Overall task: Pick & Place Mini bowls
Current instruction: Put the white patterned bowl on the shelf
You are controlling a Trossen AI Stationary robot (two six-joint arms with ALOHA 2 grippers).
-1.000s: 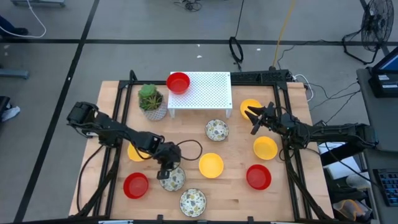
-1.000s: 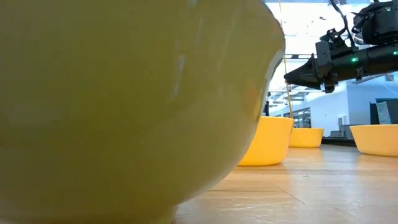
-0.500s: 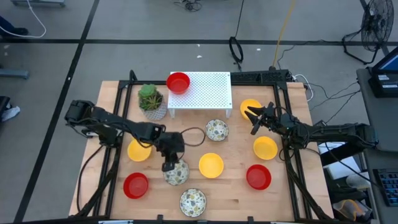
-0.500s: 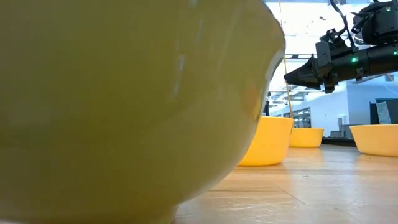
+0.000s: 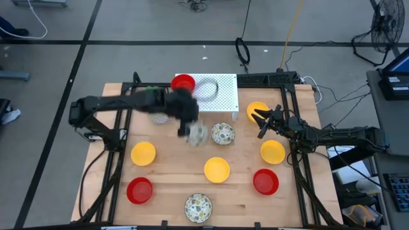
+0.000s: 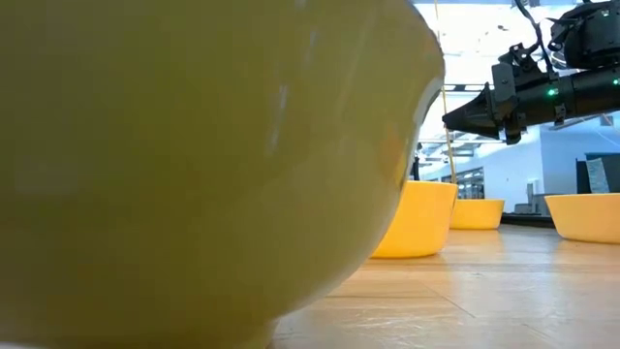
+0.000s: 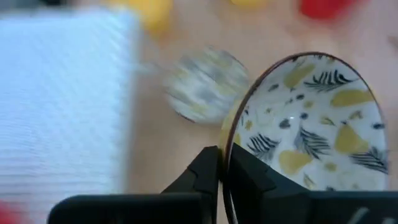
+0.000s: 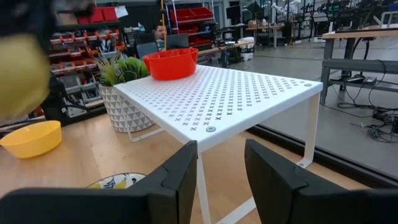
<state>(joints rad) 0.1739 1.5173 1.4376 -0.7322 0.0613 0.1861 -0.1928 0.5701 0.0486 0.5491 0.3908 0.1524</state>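
Left gripper (image 7: 222, 168) pinches the rim of a patterned bowl (image 7: 311, 124), carried above the table. Just beyond it sits a second patterned bowl (image 5: 223, 133), then the white rack (image 5: 214, 92) bearing a red bowl (image 5: 183, 83). Right gripper (image 5: 261, 121) hangs with fingers apart, holding nothing, beside a yellow bowl (image 5: 257, 110).

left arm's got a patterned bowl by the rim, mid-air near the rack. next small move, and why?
Probably carry it on over the rack and lower it onto a bare patch. The left gripper has its jaws shut on the patterned bowl, lifted just short of the rack's front edge. Only the red bowl sits on the rack, in one corner. The right gripper waits open.
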